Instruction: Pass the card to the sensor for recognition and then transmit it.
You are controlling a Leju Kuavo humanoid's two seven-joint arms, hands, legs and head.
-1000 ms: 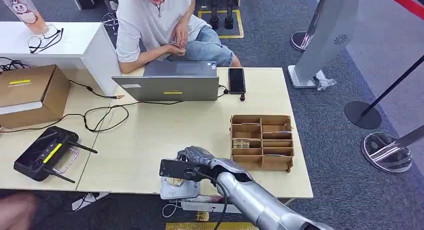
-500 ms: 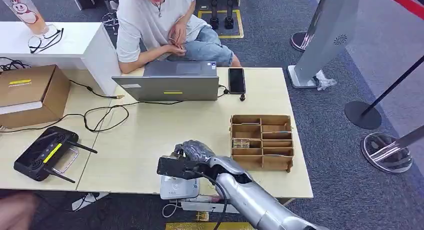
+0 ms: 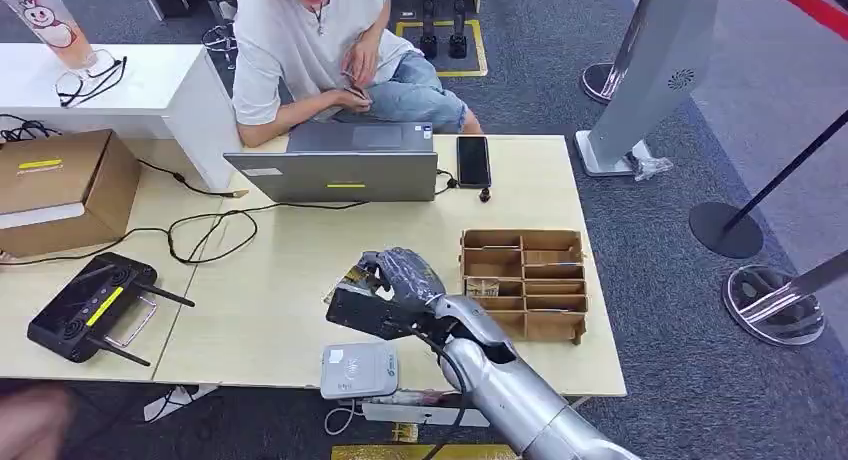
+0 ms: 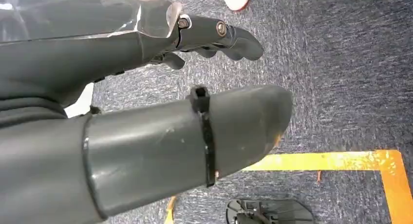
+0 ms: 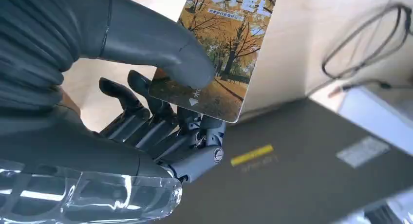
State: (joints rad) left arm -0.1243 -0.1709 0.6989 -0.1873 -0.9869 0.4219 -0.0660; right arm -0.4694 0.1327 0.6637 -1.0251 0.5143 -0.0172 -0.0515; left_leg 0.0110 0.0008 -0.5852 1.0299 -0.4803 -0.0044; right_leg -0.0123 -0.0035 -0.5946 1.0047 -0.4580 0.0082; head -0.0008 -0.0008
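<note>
Evidently our right hand (image 3: 400, 278) pinched the card (image 5: 219, 53) between thumb and fingers, above the worktop (image 3: 290, 270) beyond the sensor (image 3: 359, 370). We judged the shallow pinch might let the card slip or twist during handover. Our left hand (image 4: 146, 112) hung over carpet, fingers apart, holding nothing. In the head view the hand hid most of the card.

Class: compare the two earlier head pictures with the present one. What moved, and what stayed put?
The right hand, holding the card, lifted off the sensor and moved away over the table toward the laptop, uncovering the sensor. Sensor, laptop, wooden tray and phone stayed put.
</note>
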